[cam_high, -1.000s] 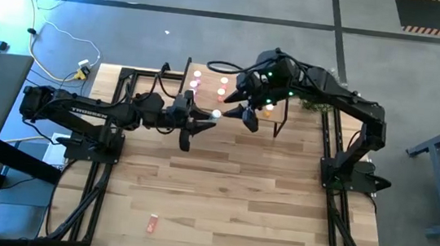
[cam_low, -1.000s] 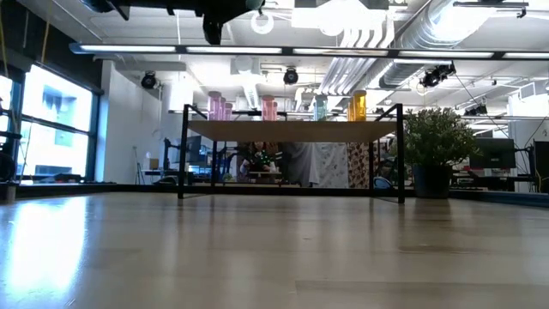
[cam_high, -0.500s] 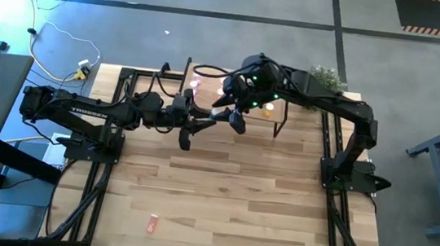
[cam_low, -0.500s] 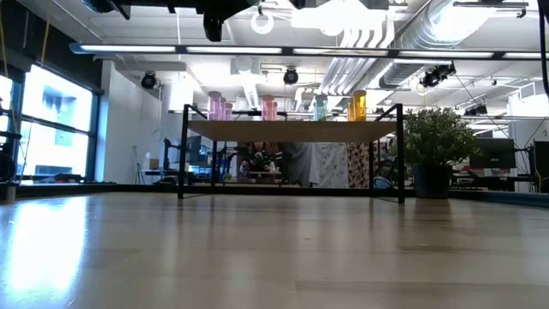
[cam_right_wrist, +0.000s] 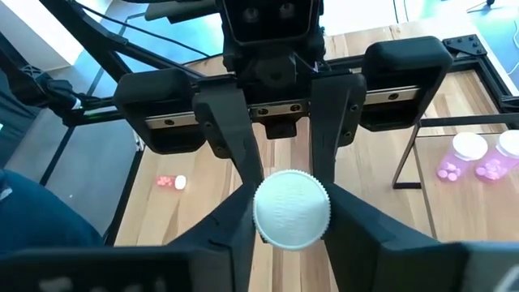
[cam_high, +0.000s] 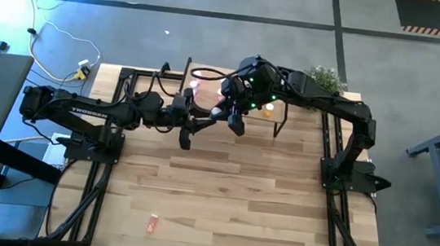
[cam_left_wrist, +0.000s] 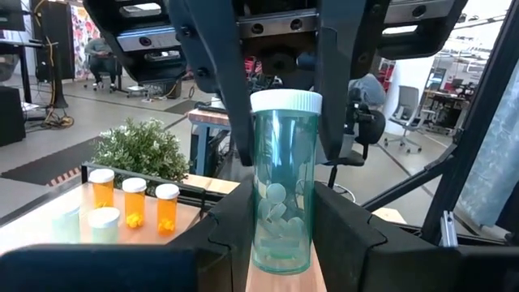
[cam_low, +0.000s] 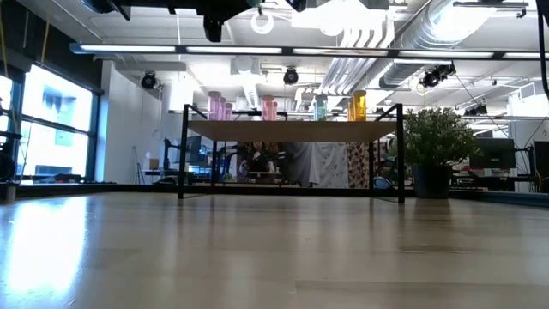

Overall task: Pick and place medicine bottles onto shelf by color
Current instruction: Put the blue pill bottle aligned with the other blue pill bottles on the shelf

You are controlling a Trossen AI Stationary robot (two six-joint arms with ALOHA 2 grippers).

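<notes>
Holding green bottle (cam_left_wrist: 283, 182) (white-capped), left gripper (cam_left_wrist: 280, 243), right gripper (cam_right_wrist: 281, 243) flanking

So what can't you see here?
Right wrist view: the body of the green bottle, hidden under its white cap.
High view: much of the shelf, covered by the right arm.
Low view: the arms, cut off by the top edge.
High view: a pink speck on the table, too small to identify.

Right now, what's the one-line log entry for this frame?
phase: mid-air handover | left gripper: holds green bottle upright | right gripper: at its cap | shelf: other bottles standing, pink, green, orange
</notes>
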